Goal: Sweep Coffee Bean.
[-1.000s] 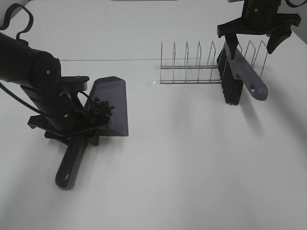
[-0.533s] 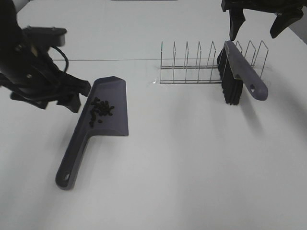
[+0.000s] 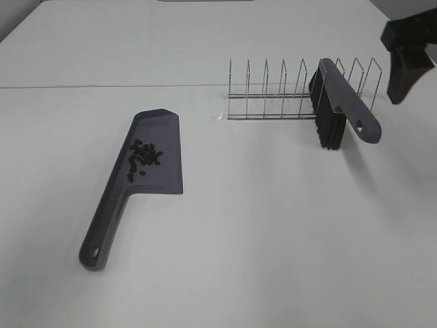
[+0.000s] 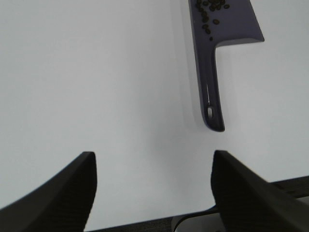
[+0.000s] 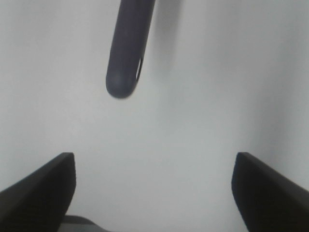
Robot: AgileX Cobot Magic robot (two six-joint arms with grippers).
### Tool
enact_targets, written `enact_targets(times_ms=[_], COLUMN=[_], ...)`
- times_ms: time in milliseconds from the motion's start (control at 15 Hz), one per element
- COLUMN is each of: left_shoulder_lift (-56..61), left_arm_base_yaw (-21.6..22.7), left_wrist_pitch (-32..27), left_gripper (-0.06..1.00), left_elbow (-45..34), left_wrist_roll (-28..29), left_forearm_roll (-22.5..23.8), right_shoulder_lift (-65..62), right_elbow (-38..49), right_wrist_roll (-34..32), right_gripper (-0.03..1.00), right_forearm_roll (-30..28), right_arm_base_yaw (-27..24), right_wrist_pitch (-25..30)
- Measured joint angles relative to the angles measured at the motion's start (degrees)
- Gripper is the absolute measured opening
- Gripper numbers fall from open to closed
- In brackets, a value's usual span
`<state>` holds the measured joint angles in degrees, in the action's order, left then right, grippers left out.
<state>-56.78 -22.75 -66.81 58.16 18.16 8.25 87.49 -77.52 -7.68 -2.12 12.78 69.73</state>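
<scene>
On the dustpan (image 3: pixel 153 160): coffee bean (image 3: pixel 142 156) collected | brush (image 3: pixel 332 113) leans on rack (image 3: pixel 273 92) | left claw (image 4: pixel 152 193) and right claw (image 5: pixel 154 188) gape empty, task seemingly done.

The worktop (image 3: pixel 273 232) is a smooth, matt white surface with a faint seam running across it. The dustpan (image 3: pixel 147 171) looks like moulded plastic, dark grey-purple, with a satin finish that catches a soft sheen on its pan. The coffee beans (image 3: pixel 142 156) in it are dark and slightly glossy. The rack (image 3: pixel 287 92) is thin bare metal wire, bright and shiny. The brush (image 3: pixel 341 102) has a plastic back and handle of the same satin grey-purple, and dense matt black bristles. The left gripper (image 4: pixel 152 193) has matt black jaws with a finely ribbed, rubbery-looking texture.
</scene>
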Motion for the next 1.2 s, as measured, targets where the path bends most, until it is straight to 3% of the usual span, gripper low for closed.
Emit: enact_targets(times_ms=[400, 600, 667, 867, 1200], left_shoulder_lift=[29.85, 39.08, 43.6, 44.75, 44.75], left_arm_base_yaw=[0.0, 0.0, 0.0, 0.0, 0.0], left_wrist_pitch=[-2.75, -2.92, -2.92, 0.29, 6.13], left_gripper=[0.65, 0.65, 0.65, 0.65, 0.65], left_elbow=[-15.99, -19.71, -22.12, -25.73, -29.11], left_wrist_roll=[0.0, -2.75, -9.51, -18.16, -26.47], left_forearm_roll=[-2.35, -3.38, -5.21, -10.37, -16.16], right_shoulder_lift=[-24.69, -35.87, -45.15, -59.3, -76.66], right_elbow=[24.47, 31.51, 36.33, 41.54, 46.93], right_wrist_roll=[0.06, 0.11, 0.57, 2.69, 5.1], right_gripper=[0.83, 0.83, 0.83, 0.83, 0.83], right_forearm_roll=[0.0, 0.0, 0.0, 0.0, 0.0], right_arm_base_yaw=[0.0, 0.0, 0.0, 0.0, 0.0], right_wrist_pitch=[0.0, 0.11, 0.17, -1.09, -5.61])
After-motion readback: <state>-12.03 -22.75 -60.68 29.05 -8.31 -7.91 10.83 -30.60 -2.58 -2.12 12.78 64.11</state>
